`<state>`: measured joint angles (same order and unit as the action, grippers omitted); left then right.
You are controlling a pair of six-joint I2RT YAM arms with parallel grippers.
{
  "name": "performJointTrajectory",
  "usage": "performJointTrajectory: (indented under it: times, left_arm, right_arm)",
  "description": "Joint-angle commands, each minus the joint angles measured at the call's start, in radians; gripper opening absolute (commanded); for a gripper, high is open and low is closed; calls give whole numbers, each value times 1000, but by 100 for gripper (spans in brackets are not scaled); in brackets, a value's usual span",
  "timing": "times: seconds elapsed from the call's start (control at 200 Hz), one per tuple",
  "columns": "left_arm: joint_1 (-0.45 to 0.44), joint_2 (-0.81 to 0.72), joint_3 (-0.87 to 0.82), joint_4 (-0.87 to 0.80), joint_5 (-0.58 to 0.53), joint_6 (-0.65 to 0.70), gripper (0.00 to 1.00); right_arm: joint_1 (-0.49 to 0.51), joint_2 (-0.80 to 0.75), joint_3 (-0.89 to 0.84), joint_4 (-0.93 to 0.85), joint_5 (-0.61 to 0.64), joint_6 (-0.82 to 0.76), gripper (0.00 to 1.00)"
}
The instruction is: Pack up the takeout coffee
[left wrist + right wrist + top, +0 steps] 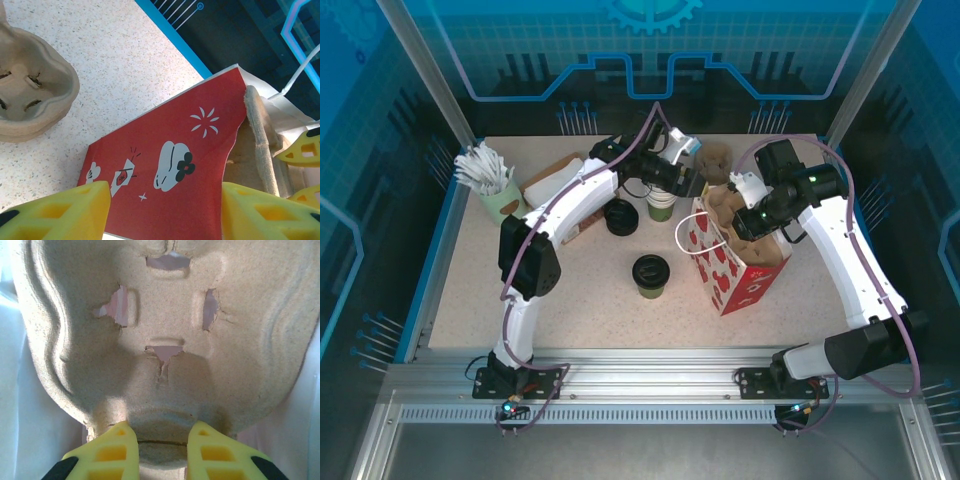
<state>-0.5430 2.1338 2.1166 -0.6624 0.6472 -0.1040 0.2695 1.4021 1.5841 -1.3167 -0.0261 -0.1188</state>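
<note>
Coffee (650,275) stands upright on the bench (570,310), its black lid on, in the open middle of the surface, near the left side of the bag (735,275) but apart from it and touched by neither arm. Behind the coffee a pile of loose lids (620,217) lies just beside a lidless green cup (660,205). The bag, red with white prints, stands open toward the right. The right gripper (745,215) reaches down into its mouth, where a pulp carrier (725,205) sits tilted and partly above the bag's rim. In the right wrist view the right gripper (160,440) has its yellow jaws pinching the middle bridge of the carrier (165,325), whose moulded cup well with slit tabs faces the camera. The left gripper (685,180) hangs at the back of the bench, just behind the lidless cup and to the left of the bag's top. In the left wrist view the left gripper (165,210) has its jaws spread wide and holds nothing, with the bag's red side (165,150) seen between them, the carrier's edge (260,145) rising inside the bag, and a spare carrier (30,85) lying on the speckled bench at the left. Stirrers (485,170) stand in a pale cup at the back left corner.
</note>
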Motion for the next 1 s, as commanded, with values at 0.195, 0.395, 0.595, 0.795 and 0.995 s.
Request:
performJointTrajectory:
  times: [0.195,0.395,0.595,0.795,0.995]
  left_arm:
    - [11,8,21,-36,-128,-6,56]
    - [11,-13,-2,-1,-136,-28,56]
    - [11,-49,-51,41,-138,-46,58]
    - [11,-95,-119,92,-122,-59,59]
    - [11,-112,-151,101,-113,-54,59]
  right_arm:
    - [11,-43,-15,-51,-3,17,19]
    - [11,-52,-33,-53,-12,22,18]
    - [11,-55,-42,-51,-22,26,19]
    - [11,-31,-42,-47,3,52,18]
    - [11,-11,-25,-42,23,60,18]
